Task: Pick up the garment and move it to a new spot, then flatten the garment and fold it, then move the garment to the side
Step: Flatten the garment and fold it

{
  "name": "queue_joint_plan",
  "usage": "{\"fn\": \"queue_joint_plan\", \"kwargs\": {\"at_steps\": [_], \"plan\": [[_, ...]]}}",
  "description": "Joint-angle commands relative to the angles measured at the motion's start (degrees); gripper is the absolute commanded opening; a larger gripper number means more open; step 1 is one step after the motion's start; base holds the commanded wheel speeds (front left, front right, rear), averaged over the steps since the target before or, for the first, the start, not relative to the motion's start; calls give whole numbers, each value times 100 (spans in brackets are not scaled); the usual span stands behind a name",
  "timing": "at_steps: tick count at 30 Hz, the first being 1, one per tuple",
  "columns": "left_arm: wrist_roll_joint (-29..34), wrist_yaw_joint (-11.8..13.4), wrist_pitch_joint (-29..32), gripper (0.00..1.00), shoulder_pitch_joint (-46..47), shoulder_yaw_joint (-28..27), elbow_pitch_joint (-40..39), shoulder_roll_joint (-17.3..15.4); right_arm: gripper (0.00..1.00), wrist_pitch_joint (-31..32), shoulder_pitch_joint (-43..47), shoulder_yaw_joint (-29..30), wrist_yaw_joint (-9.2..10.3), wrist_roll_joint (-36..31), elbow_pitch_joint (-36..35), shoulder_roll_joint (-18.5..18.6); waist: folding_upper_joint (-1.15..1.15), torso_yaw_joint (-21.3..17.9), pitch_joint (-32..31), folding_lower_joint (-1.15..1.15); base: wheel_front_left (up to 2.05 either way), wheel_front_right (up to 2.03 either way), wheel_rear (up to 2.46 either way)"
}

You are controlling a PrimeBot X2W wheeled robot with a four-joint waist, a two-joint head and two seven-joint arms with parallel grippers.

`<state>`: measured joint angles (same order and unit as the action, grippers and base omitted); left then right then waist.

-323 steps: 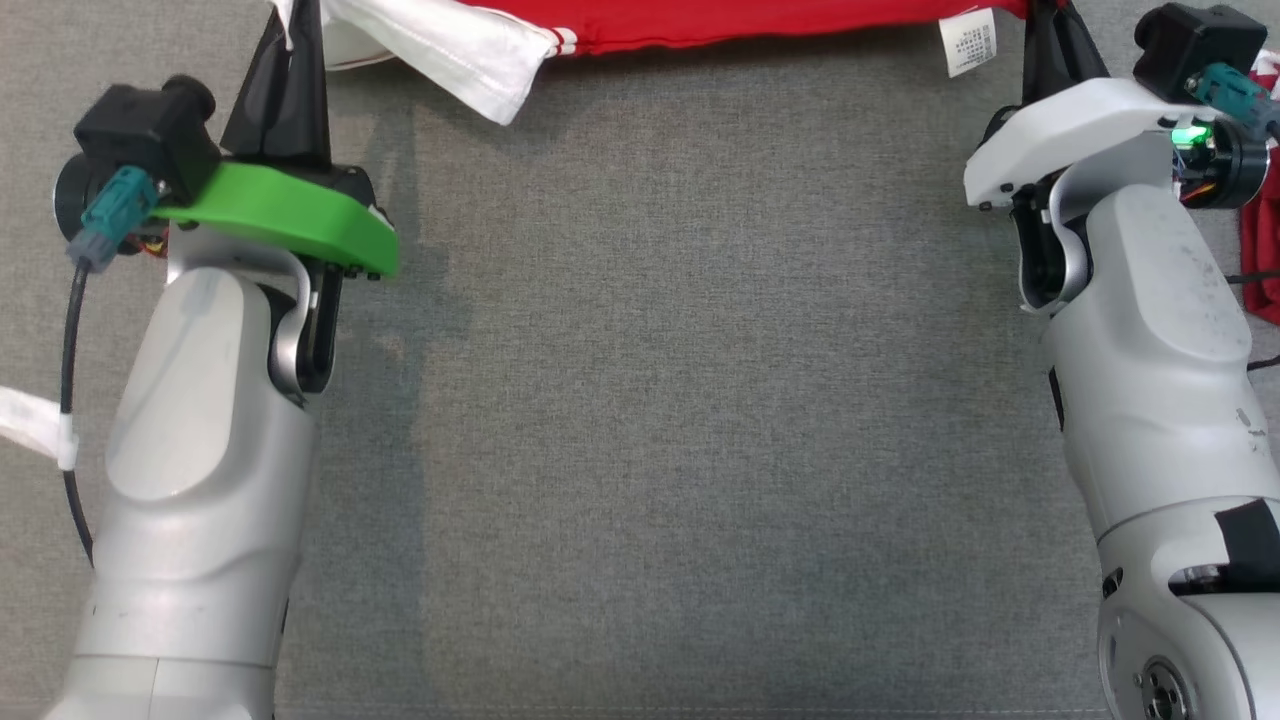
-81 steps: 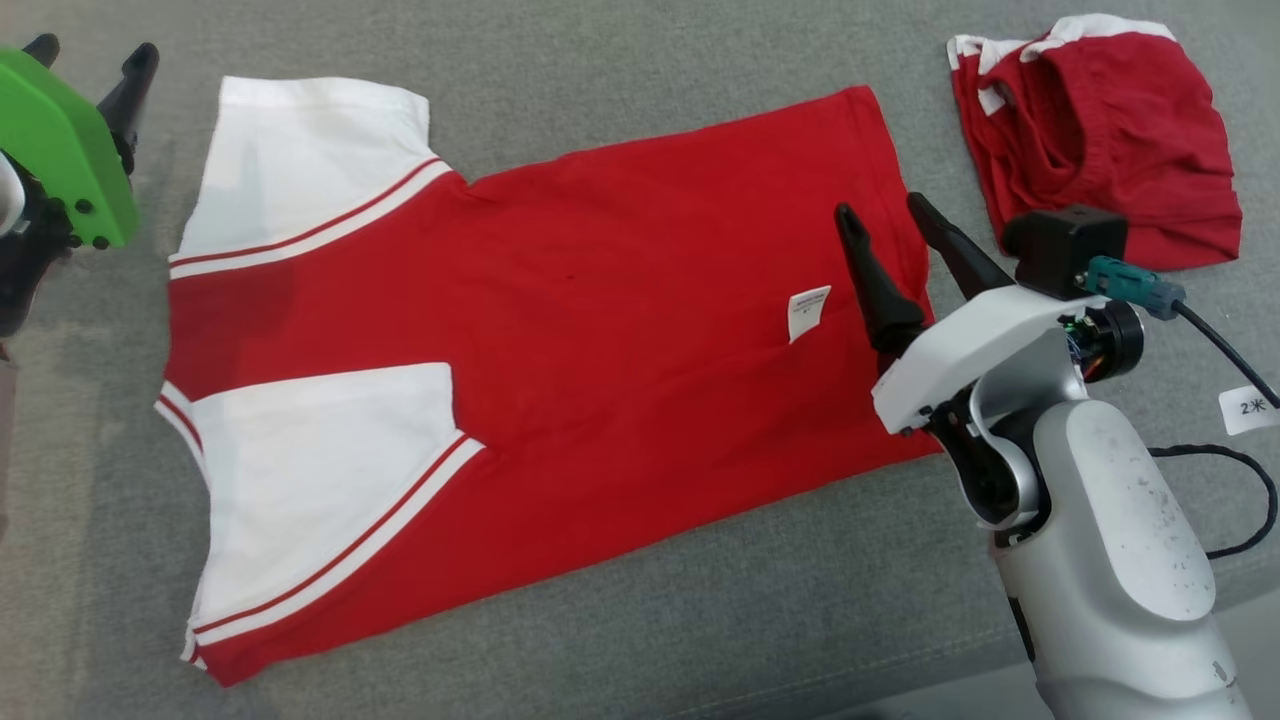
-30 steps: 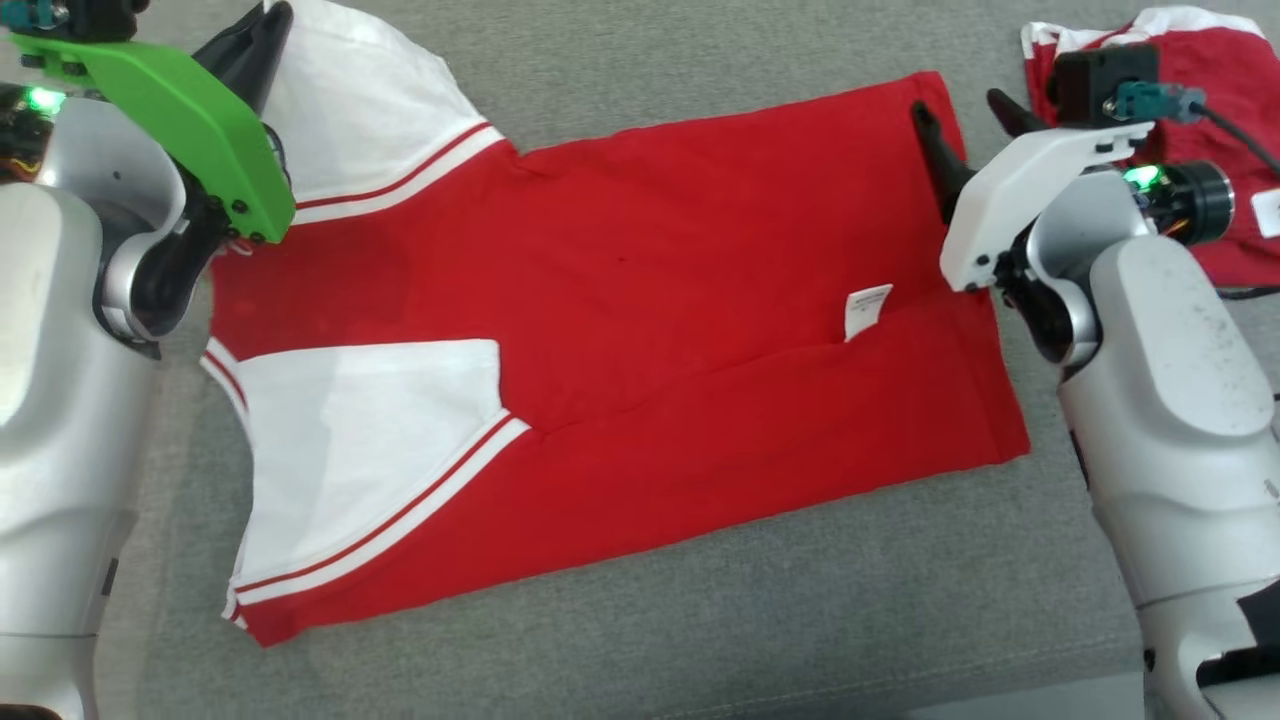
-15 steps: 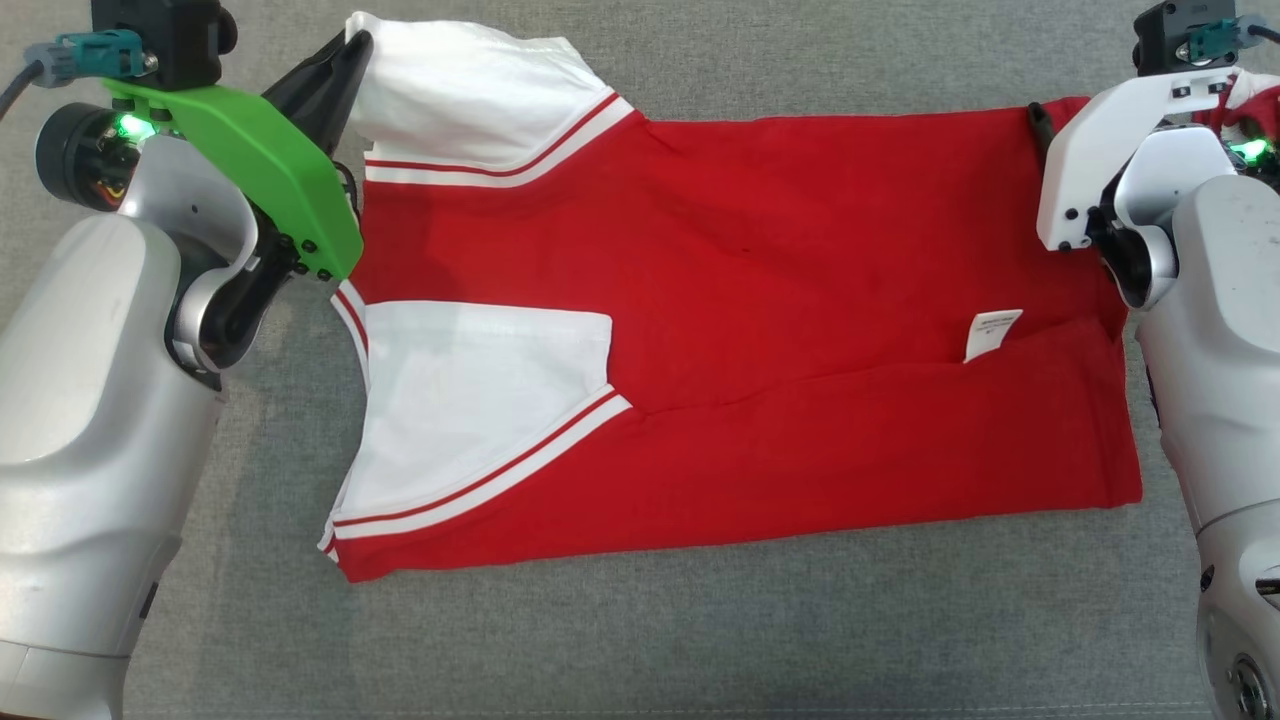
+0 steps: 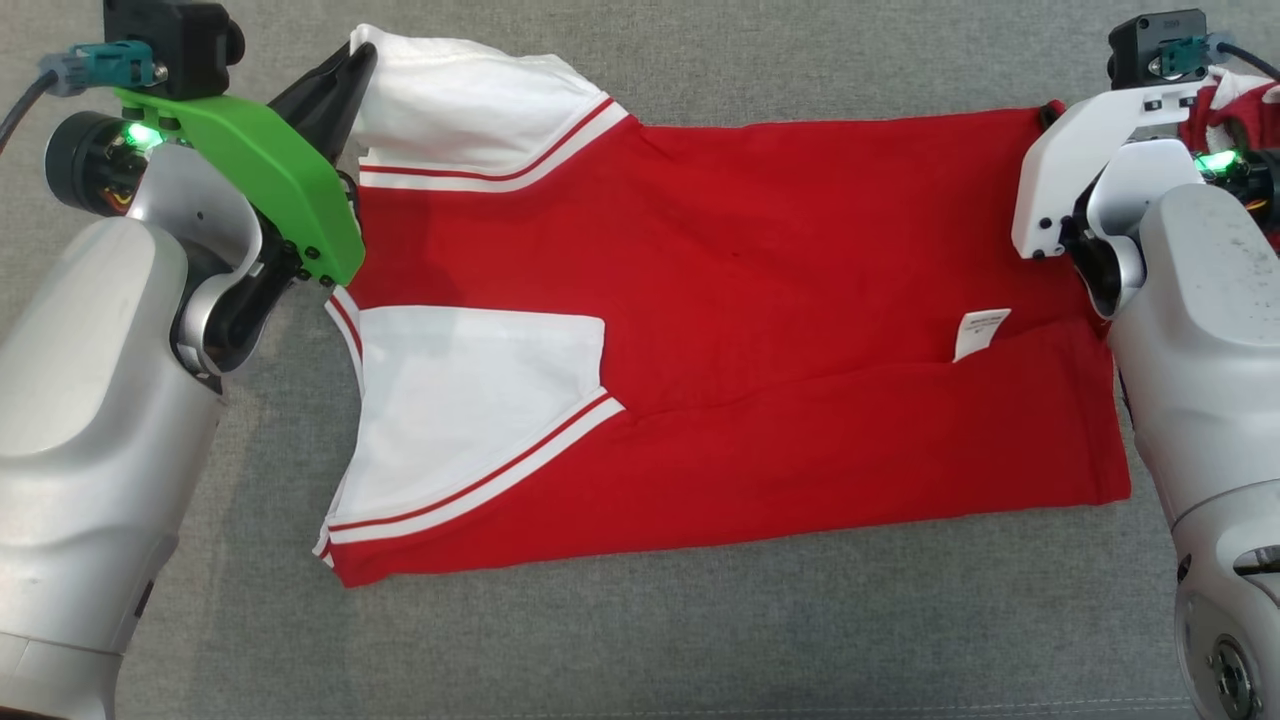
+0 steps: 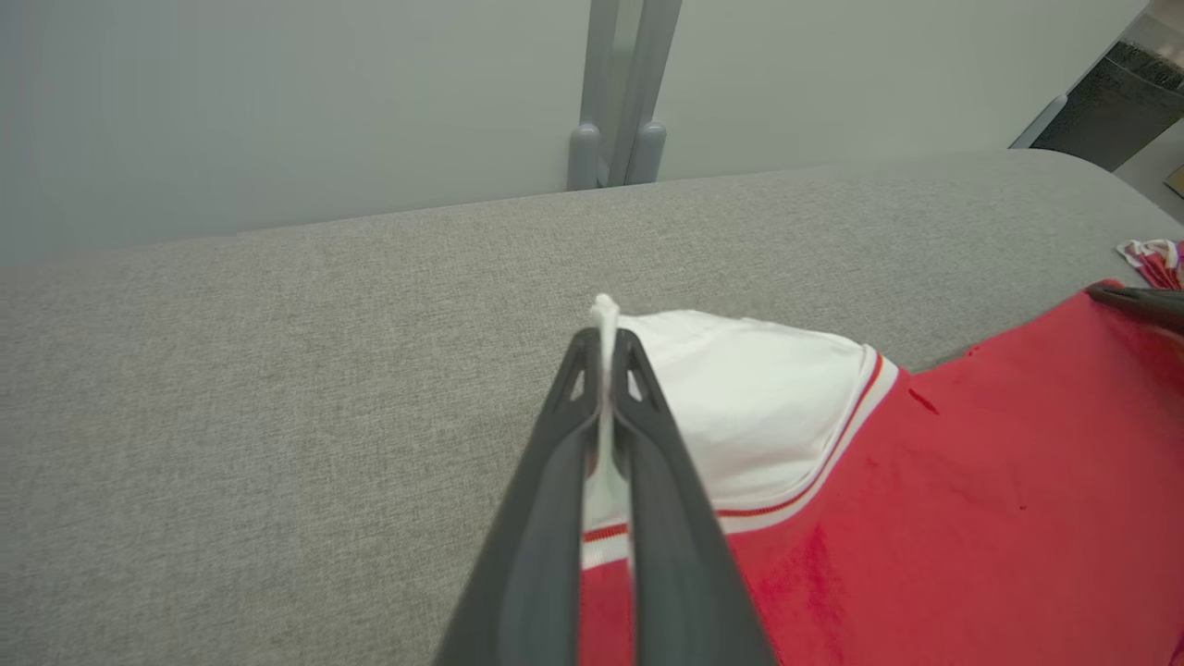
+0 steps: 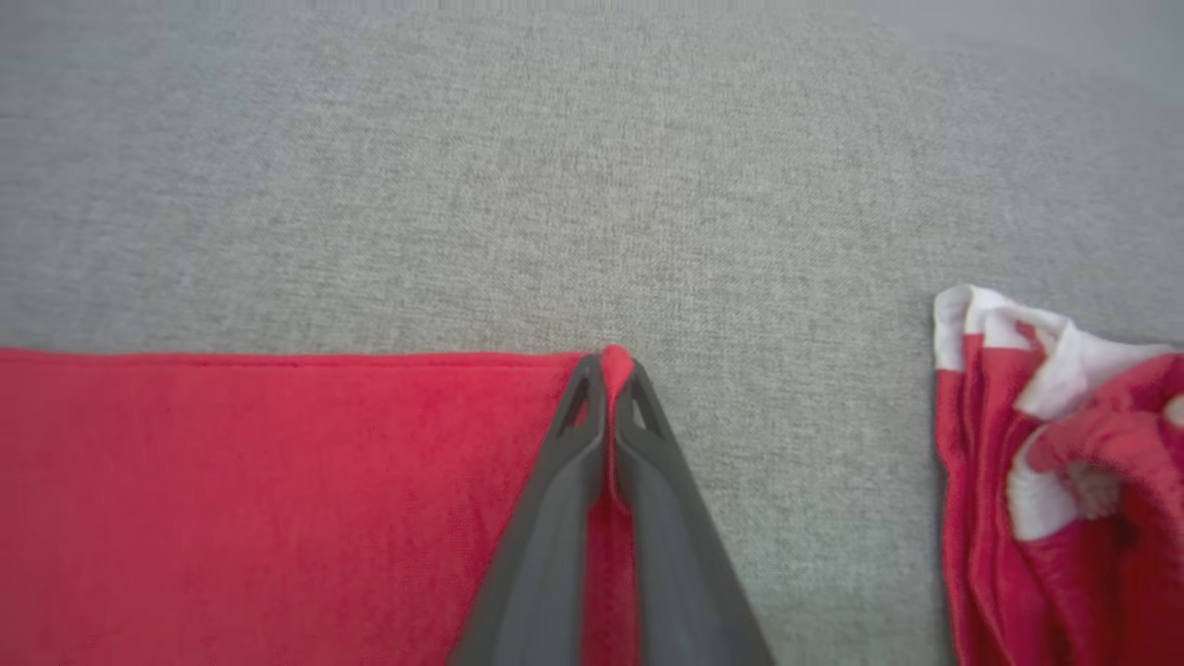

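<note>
Left gripper [image 6: 606, 338] pinches the white sleeve [image 5: 460, 95], right gripper [image 7: 610, 372] the far hem corner [image 7: 614, 354] of the garment [image 5: 740, 300]; the fold looks ready to start, which calls for lifting both ends evenly toward the near edge.

Green wrist plate [image 5: 255, 185] at 10 o'clock, white wrist plate [image 5: 1060, 160] at 2 o'clock; left tool [image 6: 606, 342] was dark grey.

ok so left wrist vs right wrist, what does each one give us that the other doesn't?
Left wrist: left gripper shut on the edge of the white sleeve, with a pale wall and a grey post behind. Right wrist: right gripper shut on a red corner of the shirt, crumpled red-and-white garment close beside it. Both: the shirt on the grey fabric surface; the left wrist also catches a scrap of that crumpled garment at its right edge.
</note>
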<state>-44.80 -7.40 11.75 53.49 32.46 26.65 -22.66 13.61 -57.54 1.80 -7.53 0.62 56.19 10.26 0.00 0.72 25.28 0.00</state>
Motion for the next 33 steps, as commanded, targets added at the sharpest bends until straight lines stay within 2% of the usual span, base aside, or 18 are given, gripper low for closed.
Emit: {"fn": "queue_joint_plan", "kwargs": {"at_steps": [1,9,15,20,24,33], "plan": [[-27,-10,-67,0,57,15,35,-70,0,-131,-24,-8,9,-24,54,-21,0,-39,-94,0,0,0,0],[-236,-10,-381,0,-318,95,-87,-208,0,-761,248,-422,9,326,131,-137,0,-121,-584,0,0,0,0],[-450,19,-648,0,-1099,52,-656,-417,0,-1202,856,-989,9,975,-212,13,0,-151,-954,0,0,0,0],[-603,281,-858,0,-1962,-21,-1378,-582,0,-1426,1470,-1277,9,1524,-724,297,0,-152,-1122,0,0,0,0],[-671,559,-1051,0,-2623,-82,-1861,-663,0,-1511,1902,-1222,9,1804,-1131,497,0,-137,-1183,0,0,0,0],[-827,903,-1421,0,-3646,-146,-2386,-631,0,-1386,2742,-988,9,1874,-2041,619,0,-78,-1275,0,0,0,0]]}}
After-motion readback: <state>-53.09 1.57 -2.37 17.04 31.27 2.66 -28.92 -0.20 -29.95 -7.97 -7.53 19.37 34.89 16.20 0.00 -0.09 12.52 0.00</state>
